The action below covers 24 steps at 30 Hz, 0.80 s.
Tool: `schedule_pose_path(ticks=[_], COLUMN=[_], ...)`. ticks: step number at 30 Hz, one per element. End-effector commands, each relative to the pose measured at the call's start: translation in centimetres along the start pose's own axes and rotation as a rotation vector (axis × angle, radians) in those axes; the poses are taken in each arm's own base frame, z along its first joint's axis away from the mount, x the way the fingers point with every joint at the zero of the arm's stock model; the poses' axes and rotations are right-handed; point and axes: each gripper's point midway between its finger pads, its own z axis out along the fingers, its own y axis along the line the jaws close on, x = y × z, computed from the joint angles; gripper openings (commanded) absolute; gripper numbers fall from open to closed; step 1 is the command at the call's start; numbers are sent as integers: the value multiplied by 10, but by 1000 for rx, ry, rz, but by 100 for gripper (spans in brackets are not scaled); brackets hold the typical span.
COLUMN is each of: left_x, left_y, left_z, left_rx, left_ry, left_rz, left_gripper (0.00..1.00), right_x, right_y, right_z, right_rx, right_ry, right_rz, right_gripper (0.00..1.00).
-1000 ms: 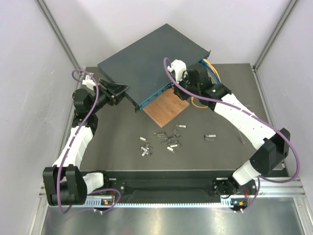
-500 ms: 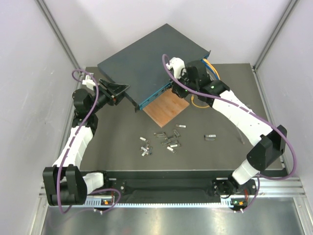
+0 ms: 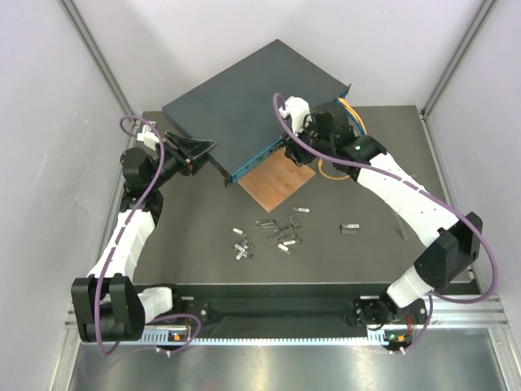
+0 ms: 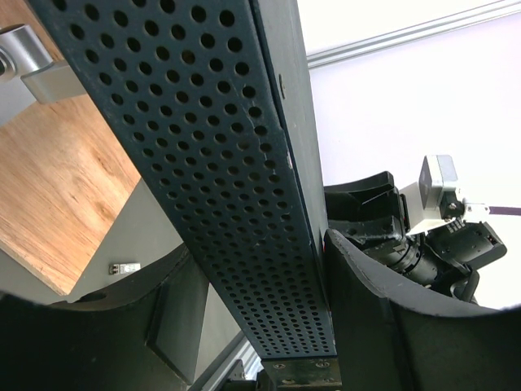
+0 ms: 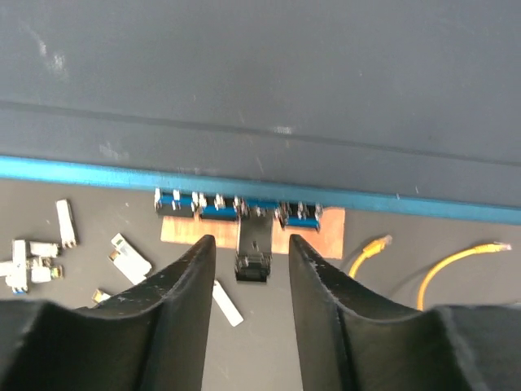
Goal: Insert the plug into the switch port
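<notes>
— Two grippers, and we find both at the switch (image 3: 244, 98). Where do we put the plug (image 5: 254, 259)?

— At the switch's teal front face (image 5: 81, 173), in the row of sockets (image 5: 218, 207). Its upper end meets the row and its black body sticks out from the face. We cannot tell how deep it sits.

— And the right gripper (image 5: 251, 242)?

— Directly in front of that face, with one finger on each side of the plug. The jaws stand at a narrow gap. We see a strip of space between each finger (image 5: 175, 301) and the plug, so they hold nothing.

— What of the left gripper (image 4: 259, 248)?

— It is at the switch's left end. The jaws are spread wide across the perforated side wall (image 4: 236, 163), which runs down between them. Both fingers look to lie against the wall, so we call that a hold on the switch.

— What else lies near the switch?

— A brown board (image 3: 277, 181) lies on the table (image 3: 187, 236) right at the front face, below the sockets. Yellow cables (image 5: 456, 265) lie just off the front face, on the right gripper's side. A scatter of small metal pieces (image 3: 273, 232) sits out in front of the switch, well apart from it.
</notes>
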Motion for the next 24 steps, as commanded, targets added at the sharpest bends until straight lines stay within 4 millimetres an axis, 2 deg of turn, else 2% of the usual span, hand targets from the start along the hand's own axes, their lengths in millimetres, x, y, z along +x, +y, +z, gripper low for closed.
schedule_pose_path(ticks=[1,9,11,13,17,19,21,24], left_x=[-7,-8,-8,-7,-8,-8,-7,-7], left_y=[-14,-14,-14,-13,-12,-11,-11,-12], left_z=[3,3,3,4,4,5,4,4], left_rx=[41,38,39,36,34,31,32,34], left_ry=[-15,-14,-15,-13,-13,-12,-10,-11], left_rz=[106,113,114,114,114,112,113,117], left_gripper=[46,46,46,46,45,45,44,43], right_x=[-16,18,25,22,4,-6,-14,-21], right_y=[-13,-18,-18,-18,-19,-19,-18,-16], right_z=[-20,-31,-35,-41,-47,-46,-39,-29], right_rx=[25,8,-1,0,6,5,-8,-28], right_ry=[-73,11,22,4,-69,-103,-130,-151], right_rz=[-22,-12,-11,-11,26,61,89,130], right_gripper=[43,57,57,57,47,38,27,22])
